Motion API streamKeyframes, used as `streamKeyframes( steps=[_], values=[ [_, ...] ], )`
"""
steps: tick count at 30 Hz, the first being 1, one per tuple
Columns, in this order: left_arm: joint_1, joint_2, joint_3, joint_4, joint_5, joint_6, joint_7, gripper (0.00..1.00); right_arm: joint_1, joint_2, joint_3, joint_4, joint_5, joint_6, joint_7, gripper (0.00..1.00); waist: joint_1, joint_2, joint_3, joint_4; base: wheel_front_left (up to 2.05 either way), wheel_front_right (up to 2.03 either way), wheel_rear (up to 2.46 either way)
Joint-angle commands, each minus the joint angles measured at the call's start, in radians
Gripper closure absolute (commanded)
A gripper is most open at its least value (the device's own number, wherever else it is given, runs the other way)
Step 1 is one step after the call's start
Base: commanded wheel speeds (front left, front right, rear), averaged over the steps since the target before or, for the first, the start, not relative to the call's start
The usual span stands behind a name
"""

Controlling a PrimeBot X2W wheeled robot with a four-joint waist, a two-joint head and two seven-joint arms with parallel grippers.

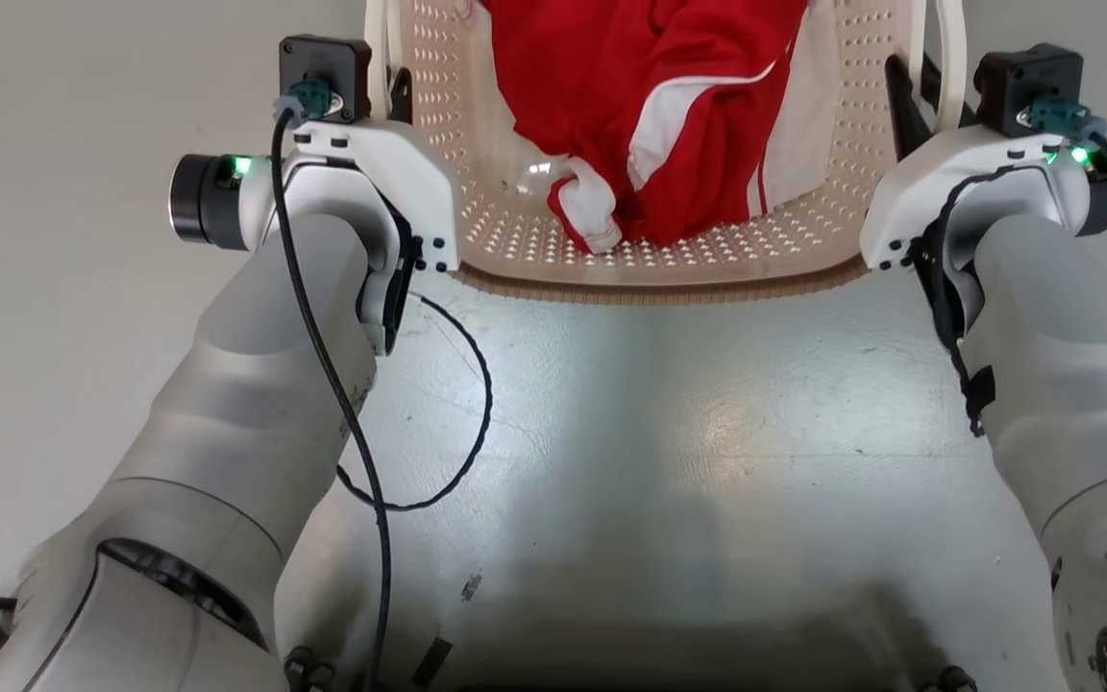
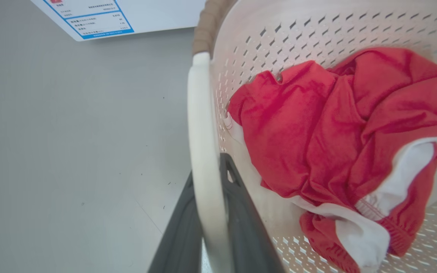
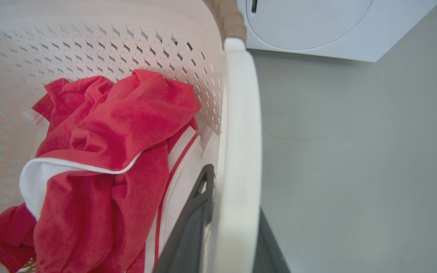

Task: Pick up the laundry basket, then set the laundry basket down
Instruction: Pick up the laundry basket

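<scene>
Two hands are gripping the laundry basket [image 1: 515, 240] between them: the left hand [image 2: 207, 178] is pinching its left handle [image 2: 199, 113], the right hand [image 3: 237, 197] is pinching its right handle [image 3: 241, 113]; red clothing [image 1: 630, 86] is lying inside.

the head view's top edge cuts off the far part of the laundry basket [image 1: 659, 284] and the red garment [image 1: 630, 106] in it. the print on the label [image 2: 93, 21] is too small to read, and the washer [image 3: 317, 26] is cropped. a white handle [image 2: 202, 125] covers the gap in the left end effector [image 2: 208, 170] and in the right end effector [image 3: 237, 189], so contact is probably there but unseen.
</scene>
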Motion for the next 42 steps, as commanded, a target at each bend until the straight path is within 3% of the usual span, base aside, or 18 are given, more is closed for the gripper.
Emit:
streamKeyframes(
  steps=[1,7,12,23,42],
  values=[
    [0.024,0.024,-0.002,-0.014,-0.009,0.007,-0.007,1.0,0.063,0.033,0.034,-0.001,0.001,0.008,-0.011,1.0,-0.0001,0.0,-0.016,-0.003,0.0,0.0,0.0],
    [0.073,0.024,-0.038,0.002,-0.042,0.003,0.008,1.0,0.117,0.033,0.102,0.021,0.052,0.008,0.021,1.0,-0.0001,0.0,-0.087,-0.018,0.0,0.0,0.0],
    [0.131,0.024,-0.058,0.027,-0.072,-0.002,0.028,1.0,0.168,0.033,0.212,0.021,0.174,0.008,0.08,1.0,-0.0001,0.0,-0.176,-0.039,0.0,0.0,0.0],
    [0.254,0.026,-0.076,0.087,-0.107,-0.04,0.089,1.0,0.288,0.033,0.442,-0.049,0.397,0.008,0.262,1.0,-0.0001,0.0,-0.446,-0.101,0.0,0.0,0.0],
    [0.458,0.029,-0.108,0.105,-0.139,-0.113,0.221,1.0,0.469,0.033,0.618,-0.045,0.575,0.008,0.43,1.0,-0.0001,0.0,-0.854,-0.144,0.0,0.0,0.0]
  ],
)
